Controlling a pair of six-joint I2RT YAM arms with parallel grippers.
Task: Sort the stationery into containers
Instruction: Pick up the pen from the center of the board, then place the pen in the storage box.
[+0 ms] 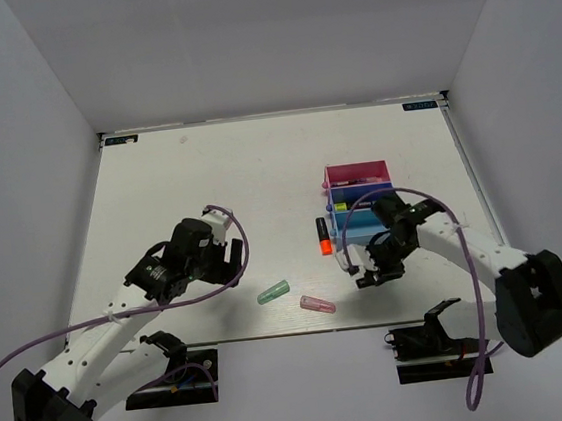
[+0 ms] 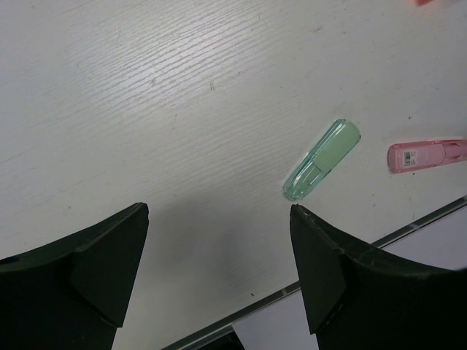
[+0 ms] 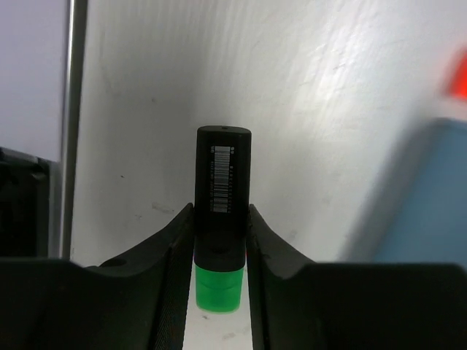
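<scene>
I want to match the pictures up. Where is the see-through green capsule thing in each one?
Top external: the translucent green capsule-shaped piece lies near the middle of the white table's front edge.
Left wrist: right of centre.
Right wrist: not in it.
Shared landmark: the translucent pink capsule-shaped piece right beside it, in both those views.

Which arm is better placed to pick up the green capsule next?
Left. The left gripper is open and empty, with the green capsule just ahead; the right gripper is shut on a green-ended highlighter.
</scene>
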